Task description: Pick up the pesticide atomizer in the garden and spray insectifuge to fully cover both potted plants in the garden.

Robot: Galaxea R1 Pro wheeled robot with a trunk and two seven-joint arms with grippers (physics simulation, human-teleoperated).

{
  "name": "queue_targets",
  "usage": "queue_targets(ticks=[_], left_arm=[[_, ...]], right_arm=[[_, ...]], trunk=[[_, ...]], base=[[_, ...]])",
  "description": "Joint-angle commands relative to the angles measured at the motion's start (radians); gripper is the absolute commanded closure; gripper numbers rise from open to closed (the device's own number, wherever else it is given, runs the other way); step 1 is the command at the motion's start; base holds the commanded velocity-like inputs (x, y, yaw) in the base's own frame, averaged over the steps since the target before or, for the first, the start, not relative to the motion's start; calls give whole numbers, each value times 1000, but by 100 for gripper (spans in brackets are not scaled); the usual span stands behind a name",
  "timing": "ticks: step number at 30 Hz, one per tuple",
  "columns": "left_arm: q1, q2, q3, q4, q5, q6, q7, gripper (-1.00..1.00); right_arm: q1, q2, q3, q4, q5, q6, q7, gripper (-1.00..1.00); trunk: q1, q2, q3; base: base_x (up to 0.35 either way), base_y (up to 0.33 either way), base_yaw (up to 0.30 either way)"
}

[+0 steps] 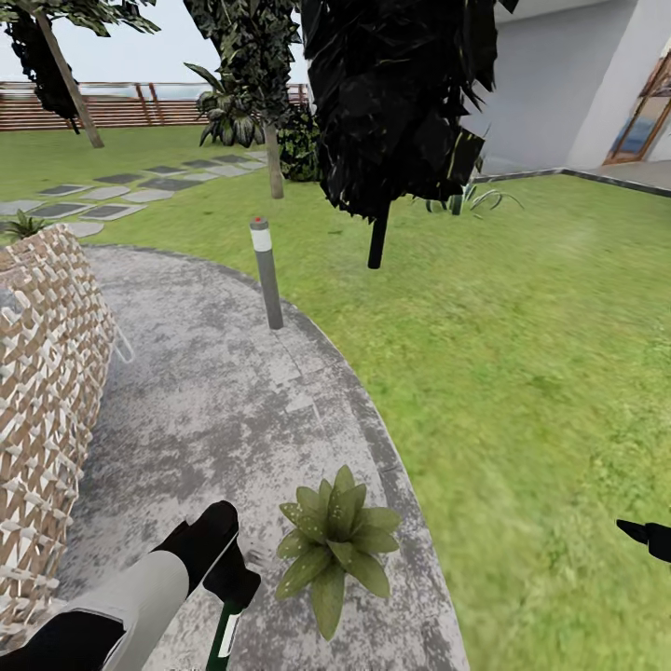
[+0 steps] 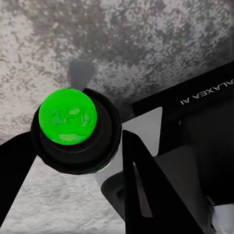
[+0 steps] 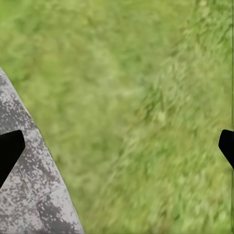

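Left gripper (image 1: 228, 582) clamps the slim dark green pesticide atomizer (image 1: 224, 638) beside the pointed-leaf potted plant (image 1: 334, 545) at the grey patio (image 1: 214, 401) edge, ready for spraying; right gripper (image 3: 117, 146) jaws stand apart.

the head camera looked forward and down from high up over the paved patio (image 1: 214, 410) and the lawn (image 1: 522, 354), far out to the fence (image 1: 112, 107). the left wrist camera sat close above the same paving (image 2: 161, 44). the right wrist camera looked down at the patio's edge (image 3: 34, 180) and the grass (image 3: 146, 97).
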Motion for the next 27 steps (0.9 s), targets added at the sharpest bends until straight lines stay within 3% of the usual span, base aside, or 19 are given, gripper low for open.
queue_targets(ticks=[1, 10, 23, 27], left_arm=[[0, 0, -2, -1, -10, 2, -10, 100], [0, 0, -2, -1, -10, 2, -10, 100], [0, 0, 0, -4, -10, 2, -10, 100], [-1, 0, 0, -5, -10, 2, -10, 100]], right_arm=[[-1, 0, -2, -1, 10, 1, 10, -100], [-1, 0, -2, -1, 10, 1, 10, -100], [-1, 0, -2, -1, 10, 1, 10, -100], [-1, 0, -2, -1, 10, 1, 10, -100]], trunk=[[0, 0, -1], [0, 0, -1], [0, 0, -12], [0, 0, -12]], base=[[-146, -201, 1], [-69, -90, 12], [0, -4, 193], [0, -218, 36]])
